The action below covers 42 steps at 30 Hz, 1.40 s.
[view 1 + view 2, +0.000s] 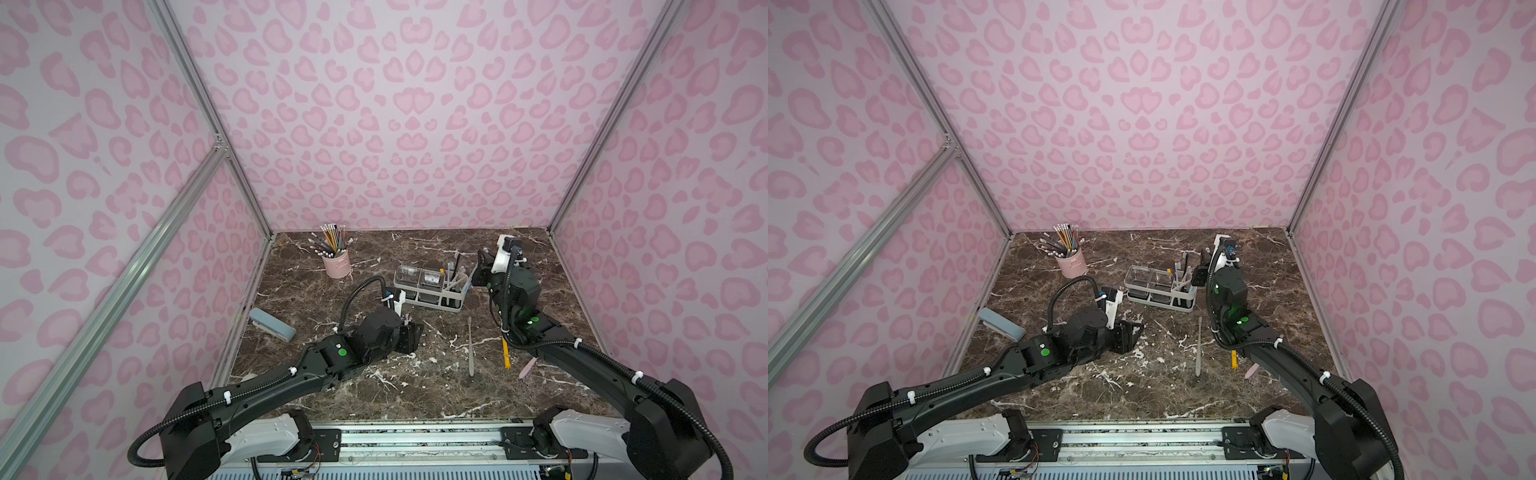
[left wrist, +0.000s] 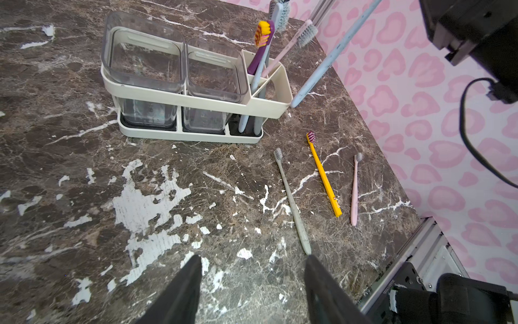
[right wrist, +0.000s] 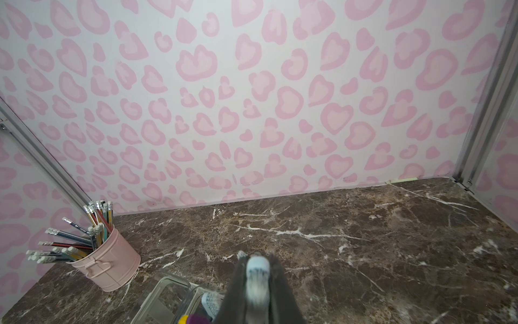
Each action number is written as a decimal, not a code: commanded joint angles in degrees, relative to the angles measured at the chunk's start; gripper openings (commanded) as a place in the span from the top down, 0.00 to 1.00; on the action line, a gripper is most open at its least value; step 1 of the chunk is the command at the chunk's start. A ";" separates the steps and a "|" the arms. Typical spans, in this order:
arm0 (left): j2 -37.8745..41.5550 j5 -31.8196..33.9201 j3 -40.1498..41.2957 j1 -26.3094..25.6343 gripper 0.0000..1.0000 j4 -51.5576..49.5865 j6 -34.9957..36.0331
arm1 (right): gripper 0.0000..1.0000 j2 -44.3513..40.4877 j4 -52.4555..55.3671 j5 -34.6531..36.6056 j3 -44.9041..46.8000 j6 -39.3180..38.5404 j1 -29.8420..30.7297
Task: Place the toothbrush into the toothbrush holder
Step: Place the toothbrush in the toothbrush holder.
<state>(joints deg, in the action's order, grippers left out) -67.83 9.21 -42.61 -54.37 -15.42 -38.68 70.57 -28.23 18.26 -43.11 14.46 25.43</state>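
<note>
Marble top (image 2: 84, 168), pale-blue speckled toothbrush (image 2: 333, 56)

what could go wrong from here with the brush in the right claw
1. The blue toothbrush in the right claw is tilted, its lower end just outside the end wall of the toothbrush holder; lowering now may miss the slot or shove the holder.
2. The slot already holds leaning brushes, such as the purple toothbrush, which could snag it.
3. The open left claw is well above the table, but might nudge the grey toothbrush if lowered.
</note>
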 commanded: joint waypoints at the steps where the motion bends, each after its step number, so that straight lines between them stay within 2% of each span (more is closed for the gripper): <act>1: 0.40 0.28 0.40 0.05 0.39 2.88 -0.46 | 1.00 1.46 -3.94 0.58 -1.30 -0.67 -0.47; 7: -0.02 0.07 0.76 0.05 0.39 3.02 -0.65 | 1.00 3.73 -5.23 -0.83 -2.66 -0.92 -1.36; 14: 0.06 0.28 1.17 0.05 0.39 3.52 -0.79 | 1.00 2.58 -4.99 -1.35 -3.34 -0.39 -1.42; 26: -0.90 -0.32 1.76 0.05 0.40 4.65 -1.12 | 1.00 8.66 -9.68 0.20 0.01 -1.02 -1.80; 42: -1.60 -0.91 2.80 0.04 0.40 6.23 -1.57 | 1.00 11.58 -12.81 0.49 3.30 1.47 -1.35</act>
<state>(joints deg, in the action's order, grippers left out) -69.41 8.75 -39.88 -54.37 -12.34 -40.14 81.67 -37.82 17.82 -39.92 15.62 23.94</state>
